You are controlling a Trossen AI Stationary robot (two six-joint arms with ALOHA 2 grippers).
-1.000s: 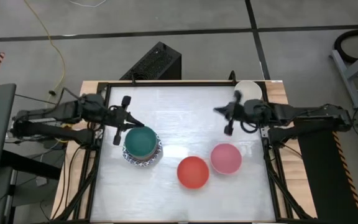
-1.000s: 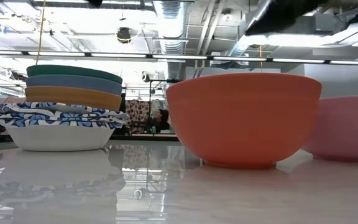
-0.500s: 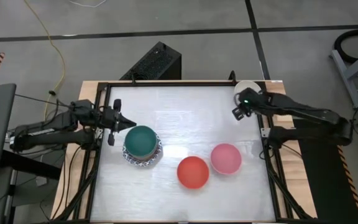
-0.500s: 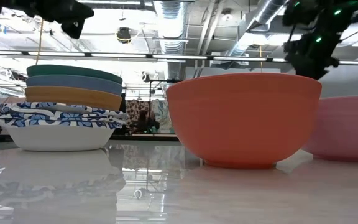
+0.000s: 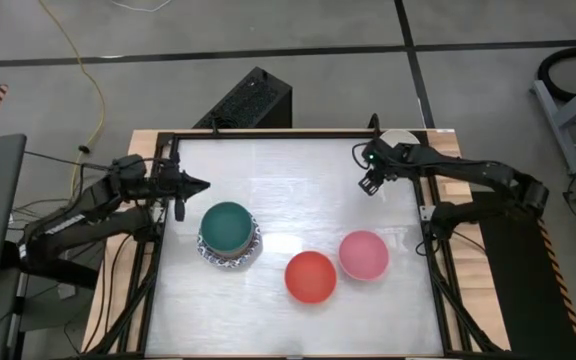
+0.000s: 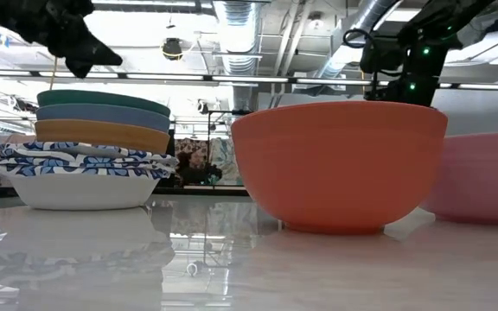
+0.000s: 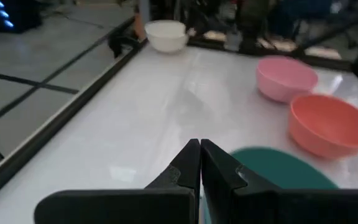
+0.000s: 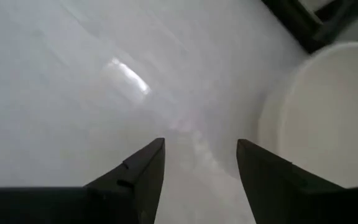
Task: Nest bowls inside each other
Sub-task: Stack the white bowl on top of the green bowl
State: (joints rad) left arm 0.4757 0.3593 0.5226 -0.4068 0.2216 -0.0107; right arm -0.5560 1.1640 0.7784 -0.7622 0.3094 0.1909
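Here your stack of bowls (image 5: pixel 229 236) sits left of centre, green on top, patterned rims below; red bowl (image 5: pixel 311 276) and pink bowl (image 5: pixel 364 254) beside it, cream bowl (image 8: pixel 325 112) at the far right corner. Right gripper (image 8: pixel 200 163) gapes empty beside it; left gripper (image 7: pixel 200 163) pinched shut, empty

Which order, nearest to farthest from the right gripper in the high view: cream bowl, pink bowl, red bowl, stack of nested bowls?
From the open right gripper, at the table's far right:
1. Cream bowl, just beyond it in the far right corner.
2. Pink bowl, on the near right side.
3. Red bowl, near edge, centre.
4. Stack of nested bowls, green on top, over on the left.
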